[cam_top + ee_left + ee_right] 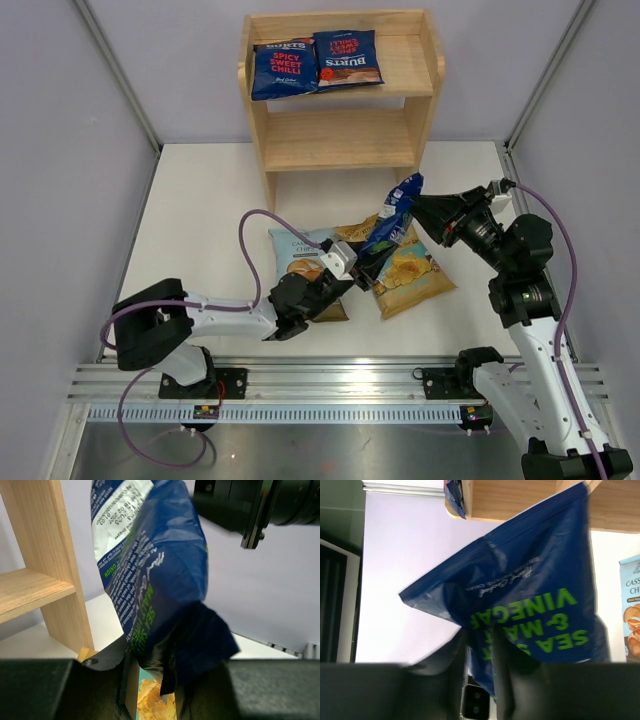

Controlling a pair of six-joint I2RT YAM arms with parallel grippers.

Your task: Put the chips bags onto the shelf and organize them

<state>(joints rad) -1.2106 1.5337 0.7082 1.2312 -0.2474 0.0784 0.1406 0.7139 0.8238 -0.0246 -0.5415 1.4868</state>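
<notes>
Top external: the green-lettered bag (pixel 393 220) hangs above the middle of the surface (pixel 205 215), seemingly for a handover. The left fingers (pixel 362 269) pinch its lower corner; whether the right fingers (pixel 417 206) grip it is unclear.

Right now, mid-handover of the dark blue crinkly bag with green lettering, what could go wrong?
Slip: the left gripper has only the bottom corner of the dark blue bag between its fingers, opposite the right gripper; it could drop onto the yellow bag. Snag: it hangs near the light wooden shelf.
</notes>
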